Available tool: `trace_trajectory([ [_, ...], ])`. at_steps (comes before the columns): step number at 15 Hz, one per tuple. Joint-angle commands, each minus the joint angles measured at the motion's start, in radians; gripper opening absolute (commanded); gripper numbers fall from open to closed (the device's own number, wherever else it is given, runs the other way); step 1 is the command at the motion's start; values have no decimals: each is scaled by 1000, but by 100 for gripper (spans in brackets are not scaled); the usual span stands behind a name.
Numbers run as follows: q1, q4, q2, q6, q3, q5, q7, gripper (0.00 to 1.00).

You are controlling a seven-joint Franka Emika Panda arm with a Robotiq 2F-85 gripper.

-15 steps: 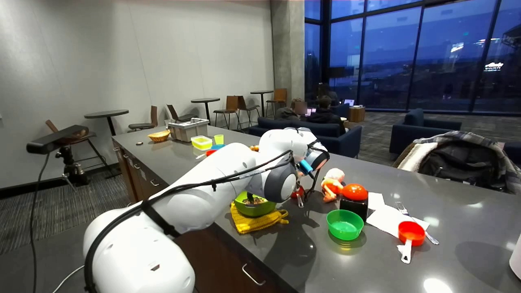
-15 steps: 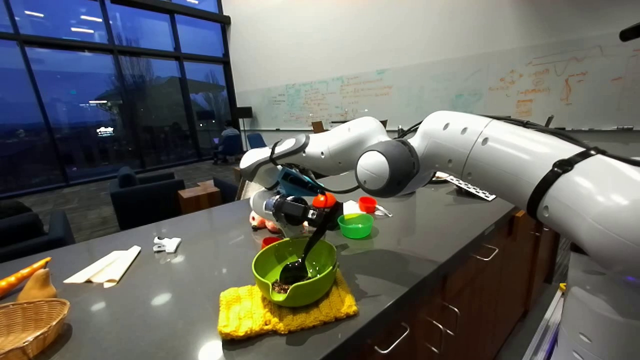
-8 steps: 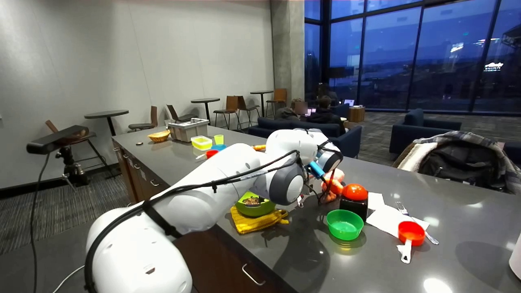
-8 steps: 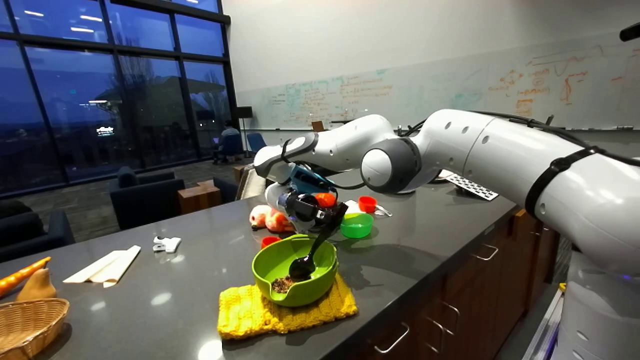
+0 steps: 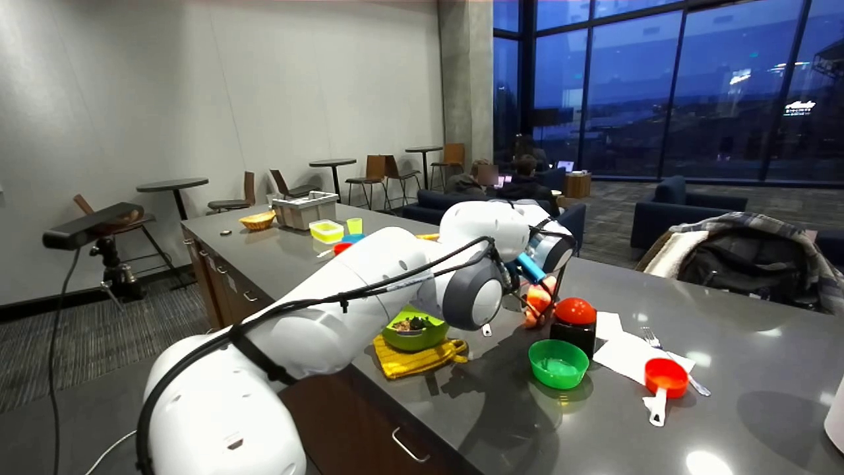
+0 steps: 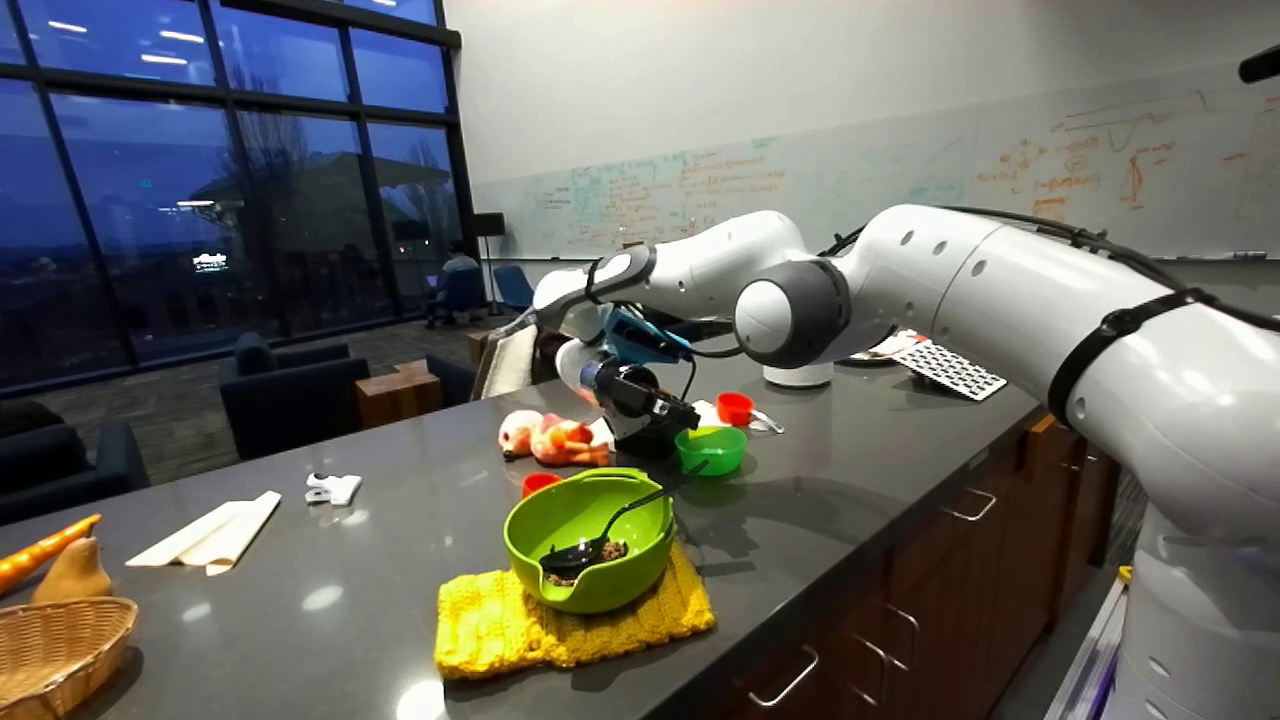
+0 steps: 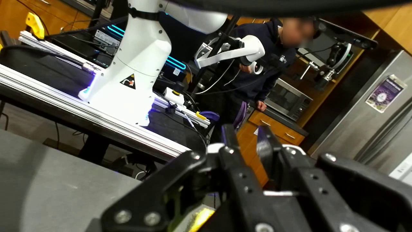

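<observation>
Hand empty, fingers apart, above worktop. Spoon leans in bowl, handle over rim. I judge release step done; next move calls for keeping fingers clear of handle.

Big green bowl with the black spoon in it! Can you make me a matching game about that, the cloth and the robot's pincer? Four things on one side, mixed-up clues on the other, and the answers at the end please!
Things
1. spoon
2. big bowl
3. cloth
4. pincer

Clues
A. yellow, lying under the big bowl
B. open, holding nothing
C. black and tilted, its handle sticking out of the big bowl
D. green, standing on the cloth

Right pairs: 1-C, 2-D, 3-A, 4-B
</observation>
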Motion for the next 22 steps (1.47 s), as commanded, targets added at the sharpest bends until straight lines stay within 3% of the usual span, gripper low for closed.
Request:
trace_trajectory([
  [1,2,-23,-42,4,-4,-29,-23,6],
  [7,14,-16,-50,13,1,-25,-24,6],
  [8,18,-14,-54,22,1,-34,-35,36],
  [9,21,-15,-57,32,0,-38,-41,50],
  [15,30,-47,-106,145,-4,-76,-125,88],
  [17,29,-68,-128,190,-8,-76,-147,99],
  [22,26,-177,-205,320,-20,-94,-215,100],
])
